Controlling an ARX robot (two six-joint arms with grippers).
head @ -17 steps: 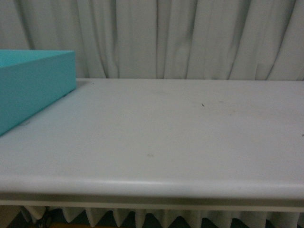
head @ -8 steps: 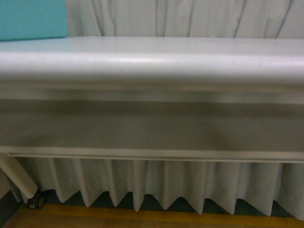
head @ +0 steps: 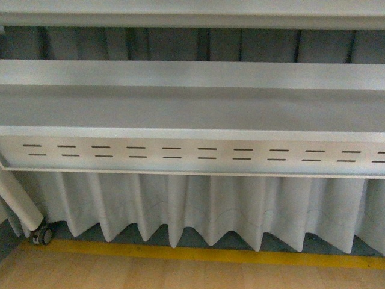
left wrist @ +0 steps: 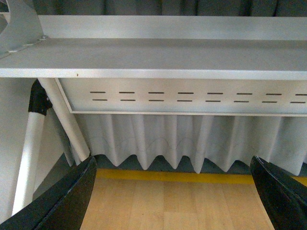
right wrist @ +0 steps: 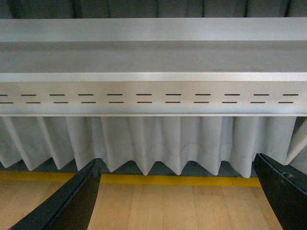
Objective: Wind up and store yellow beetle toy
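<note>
Toy nowhere in your views. Front cam shows slotted rail (head: 192, 153), curtain (head: 198, 208), floor (head: 180, 274). Left gripper (left wrist: 172, 191) spread wide, right gripper (right wrist: 177, 191) too, both holding nothing.

Looks like a lab or test bay rather than anyone's home. There's a grey metal frame with rows of slotted vents (head: 180, 153), a pleated white curtain (head: 198, 208) hung as a backdrop, a yellow line of floor tape (head: 204, 254) on pale wood flooring (head: 150, 274), and a small caster wheel (head: 41, 236) under a white leg.
</note>
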